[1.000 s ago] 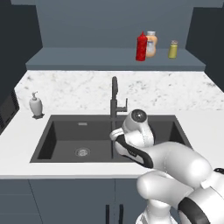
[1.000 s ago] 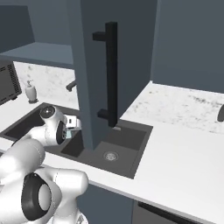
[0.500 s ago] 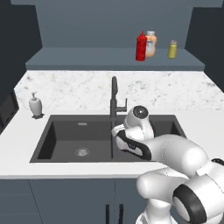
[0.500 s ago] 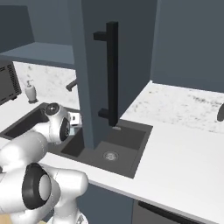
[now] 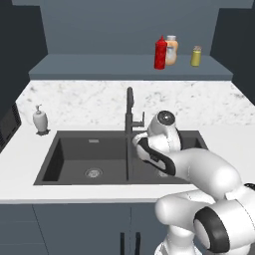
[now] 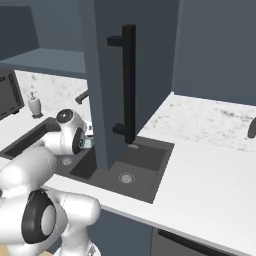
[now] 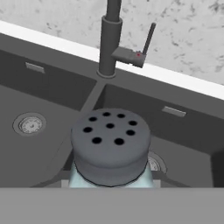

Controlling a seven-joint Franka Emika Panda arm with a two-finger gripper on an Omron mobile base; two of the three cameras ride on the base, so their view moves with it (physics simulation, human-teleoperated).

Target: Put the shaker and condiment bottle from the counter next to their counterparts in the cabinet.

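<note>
The tool (image 7: 110, 186) is clamped on the shaker (image 7: 110, 151), whose dark grey perforated cap faces the hand camera with a sliver of pale blue-green body showing beneath it. In the right base view the shaker (image 6: 88, 143) peeks out pale beside the wrist, held over the dark double sink (image 5: 69, 154). In the hand view the black faucet (image 7: 110, 39) stands at 12 o'clock from the cap, and one sink drain (image 7: 29, 124) lies at 9 o'clock.

In the left base view the white marble bench (image 5: 74, 99) surrounds the sink, with a white soap dispenser (image 5: 40, 119) at 9 o'clock from the faucet. Up on the cabinet (image 5: 99, 67) shelf at 1 o'clock, the condiment bottle (image 5: 160, 53) stands just beside the peach-orange bottle (image 5: 172, 50), with the yellow-olive shaker (image 5: 196, 56) near it at 3 o'clock.
</note>
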